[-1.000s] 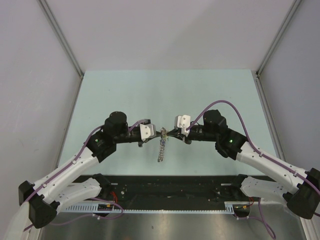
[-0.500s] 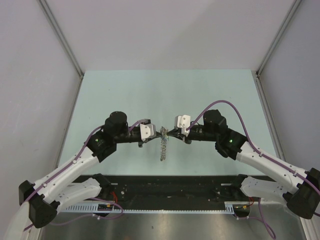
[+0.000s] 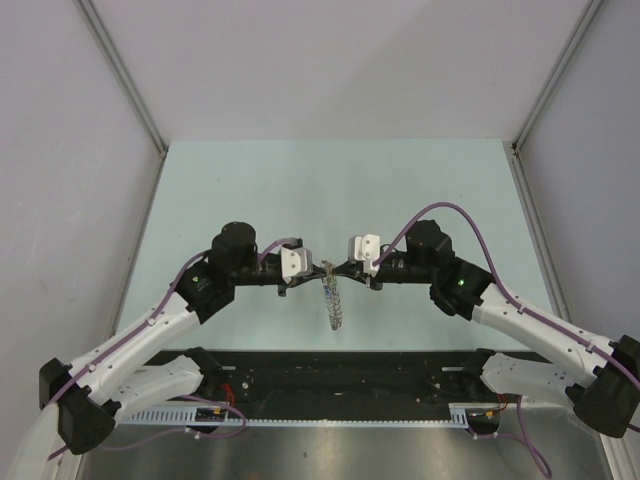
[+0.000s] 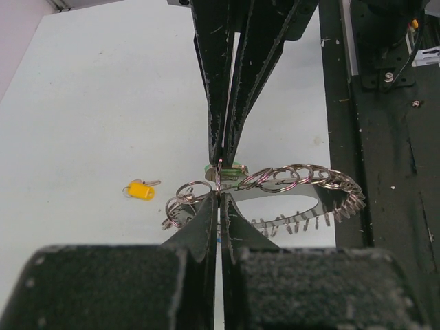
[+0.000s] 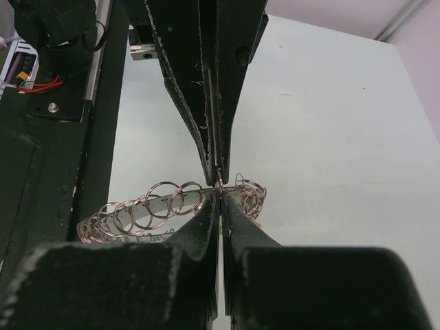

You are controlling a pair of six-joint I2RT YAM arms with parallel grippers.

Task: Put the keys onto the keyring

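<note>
Keyring: grey coil of loops, hanging below my left gripper and right gripper, both clamped tip to tip on one loop. Yellow key: on table, apart, beside my left gripper.

My left gripper and right gripper are matt black plastic, scuffed with fine pale scratches. The keyring is thin, glossy metal wire with a silver-pink glint. Near the keyring, a key has a smooth yellow plastic head. Beneath the keyring, the table looks smooth, matt and pale.
</note>
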